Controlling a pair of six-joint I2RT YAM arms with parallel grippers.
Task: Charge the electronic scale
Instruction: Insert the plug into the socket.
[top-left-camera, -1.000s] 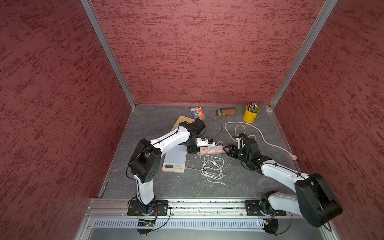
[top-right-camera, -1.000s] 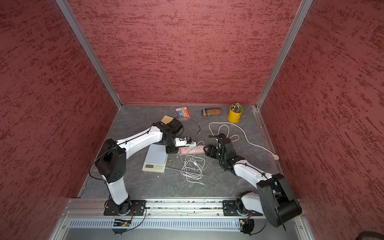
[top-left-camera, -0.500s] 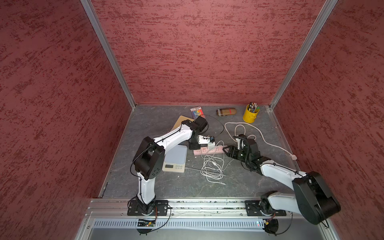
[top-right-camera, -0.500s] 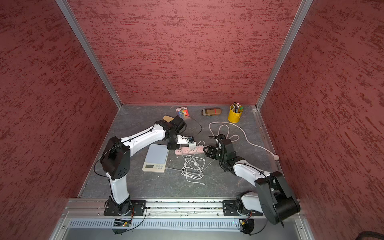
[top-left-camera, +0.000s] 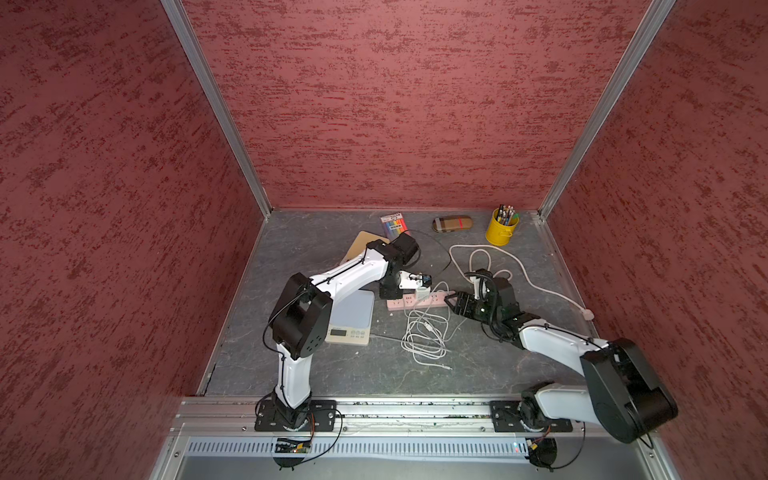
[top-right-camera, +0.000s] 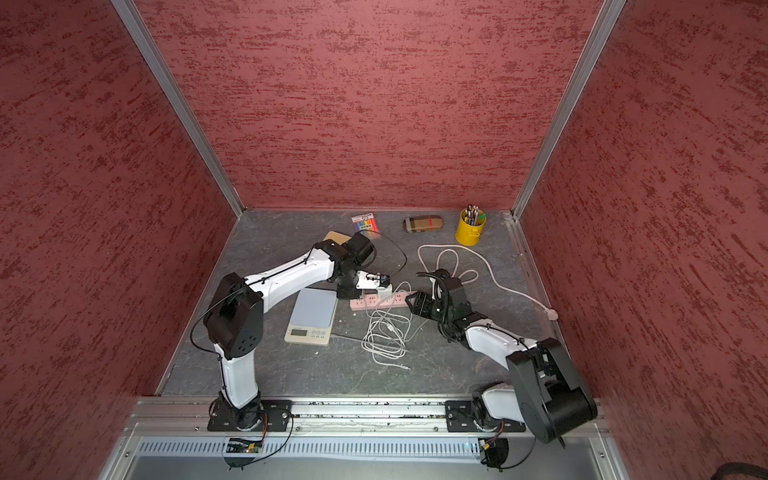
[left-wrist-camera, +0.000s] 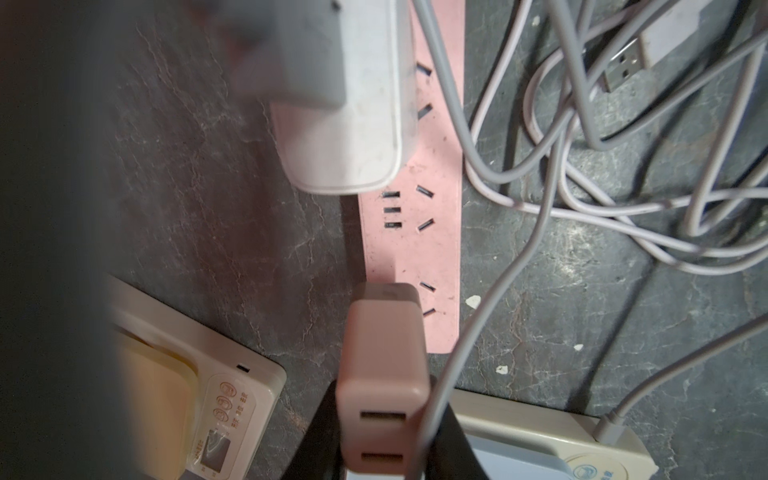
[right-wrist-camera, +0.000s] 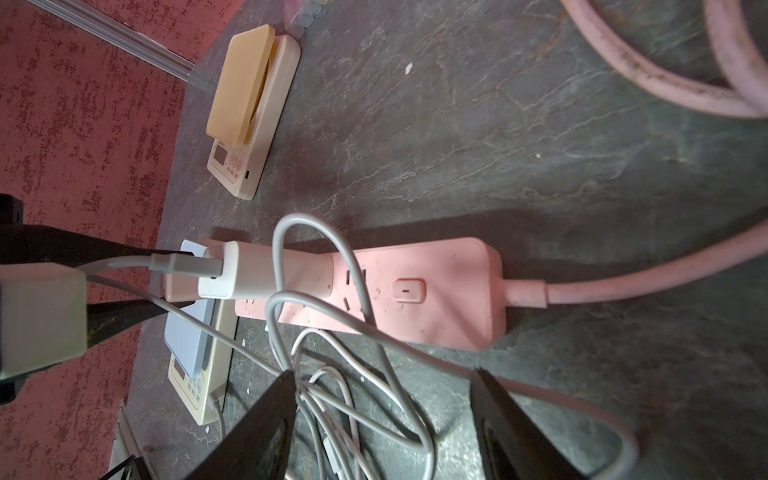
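Jaws clenched on the adapter (left-wrist-camera: 382, 345), my left gripper (left-wrist-camera: 382, 399) has edged over the power strip (left-wrist-camera: 440, 249), so plug-in looks next; right gripper (right-wrist-camera: 382, 374) gapes.

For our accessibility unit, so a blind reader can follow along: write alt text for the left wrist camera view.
The left tool grips a pink charger block, its two USB ports facing the camera, over the end of a pink power strip. A white adapter sits farther along the strip, and tangled grey cables lie beside it.
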